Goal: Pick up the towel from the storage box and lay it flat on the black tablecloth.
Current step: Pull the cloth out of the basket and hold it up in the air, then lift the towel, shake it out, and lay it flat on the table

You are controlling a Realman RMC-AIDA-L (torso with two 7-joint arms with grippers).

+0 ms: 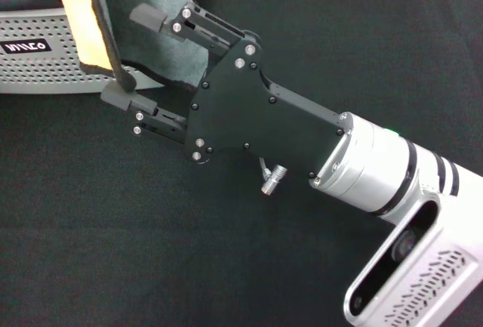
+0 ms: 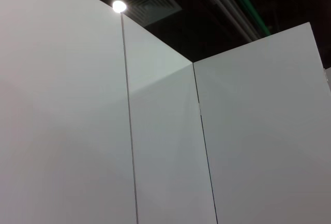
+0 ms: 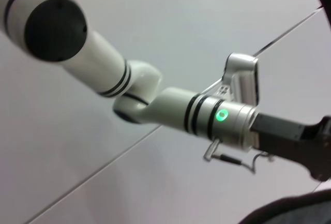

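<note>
Reaching far-left, the right gripper [image 1: 130,59] held wide-open jaws around the towel's [image 1: 84,17] hanging edge beside the storage box [image 1: 45,59].

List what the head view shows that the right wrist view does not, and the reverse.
Head view only: the right hand, open at the lower corner of the hanging towel, with the box behind it and the tablecloth below.
Right wrist view only: the left arm stretched in front of white wall panels, a green light on its wrist, and the left hand cut off by the frame edge.
Shared: possibly the towel. The grey cloth at the wrist view's lower edge may be its back.
</note>
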